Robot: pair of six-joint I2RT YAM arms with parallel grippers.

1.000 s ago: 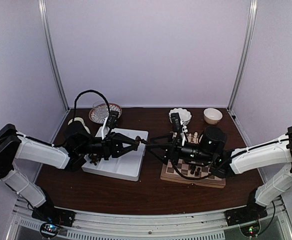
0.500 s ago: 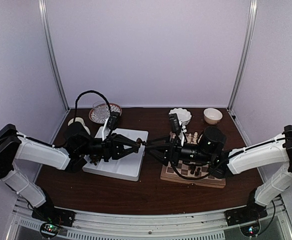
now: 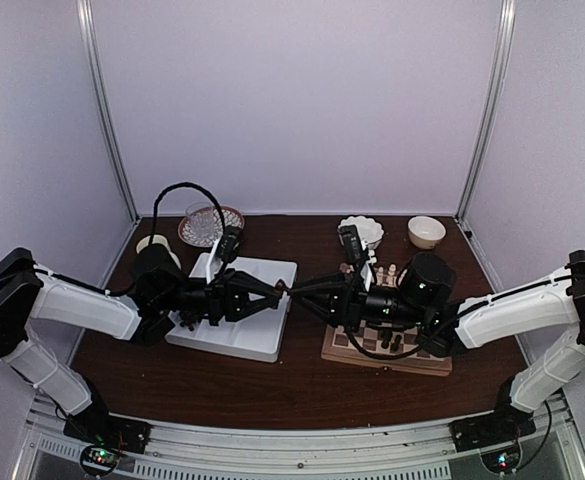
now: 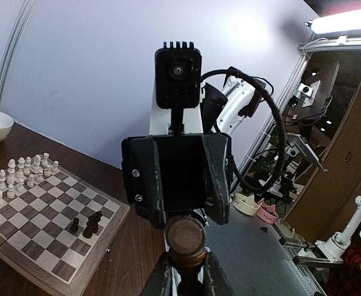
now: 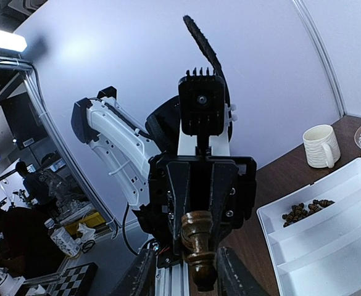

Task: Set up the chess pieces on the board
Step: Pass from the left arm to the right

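Top view: two arms meet above the gap between one white tray (image 3: pixel 272 342) and one board (image 3: pixel 424 363). The left gripper (image 3: pixel 275 290) and right gripper (image 3: pixel 300 290) stand tip to tip with one dark piece (image 3: pixel 284 290) between them, off the table. Cream pieces (image 3: pixel 385 272) line the board's far edge and a few dark pieces (image 3: pixel 387 343) stand near its front; neither can be counted here. More dark ones lie in the tray's left compartment (image 3: pixel 185 322). At the back stand one plate (image 3: pixel 194 232), one mug (image 3: pixel 155 243), one scalloped dish (image 3: pixel 360 230) and one bowl (image 3: pixel 427 232). Left wrist view: the left fingers (image 4: pixel 163 277) are pressed onto the one piece (image 4: pixel 186 236), its round end facing the camera, with the right gripper directly behind it. The board (image 4: pixel 41 213) carries two rows of cream pieces and three or four dark ones in a cluster (image 4: pixel 87 225). Right wrist view: the right fingers (image 5: pixel 144 271) stand spread on either side of the same piece (image 5: pixel 199 243), with a gap showing at one finger. The tray (image 5: pixel 328 246) holds one small heap of dark pieces (image 5: pixel 303 211), count unclear.
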